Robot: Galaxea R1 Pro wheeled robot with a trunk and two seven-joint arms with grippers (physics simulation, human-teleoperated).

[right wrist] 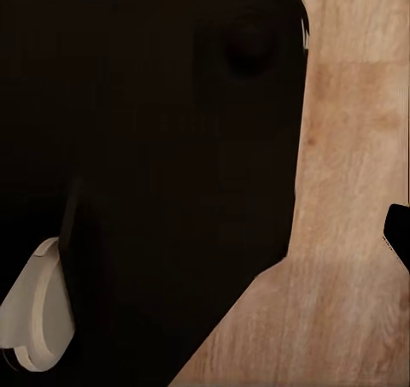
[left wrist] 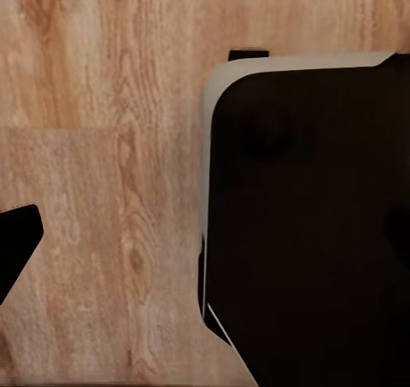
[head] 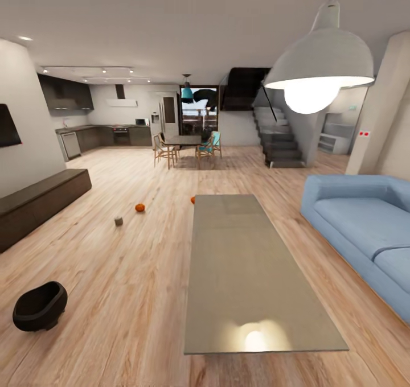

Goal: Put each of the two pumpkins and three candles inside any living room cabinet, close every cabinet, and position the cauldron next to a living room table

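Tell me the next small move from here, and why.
Probably roll forward and left toward the nearer pumpkin and the candle. Both lie on the open floor left of the table, with the cabinet along the left wall, shut. A second pumpkin peeks out at the table's far corner. The cauldron can wait.

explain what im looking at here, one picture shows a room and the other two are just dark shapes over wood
It is a simulated wheeled robot with two arms. The room picture comes from its head camera: a long grey table, a blue sofa, a dark low cabinet, and on the floor a black cauldron, an orange pumpkin, a second pumpkin peeking past the table, and a small grey candle. The other two pictures come from cameras near each arm's jaws, looking down at the floor past dark robot parts. Nothing appears to be held.
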